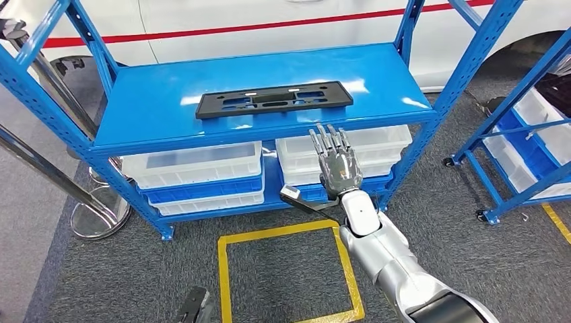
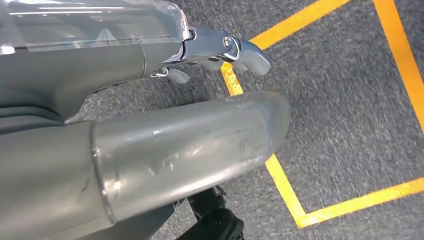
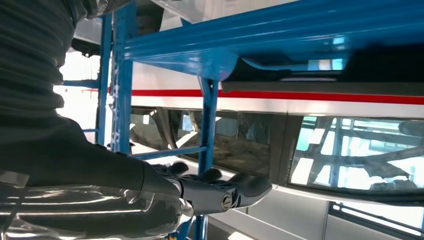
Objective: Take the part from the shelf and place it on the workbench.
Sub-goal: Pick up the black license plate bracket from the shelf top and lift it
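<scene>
Head view: a flat black part (image 1: 274, 99) lies on the blue shelf (image 1: 155, 94), its long axis running side to side along the front edge. The right hand (image 1: 334, 161) is raised just below and in front of that edge, fingers straight and spread, holding nothing; the part lies ahead and slightly left. The left hand (image 2: 150, 165) hangs low over the floor, so the right is nearer; I cannot tell its grip.

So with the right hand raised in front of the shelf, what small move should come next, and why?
Probably reach the right hand forward and up over the shelf edge toward the black part: the hand is open and empty, below the shelf's front edge, and the part lies untouched.
</scene>
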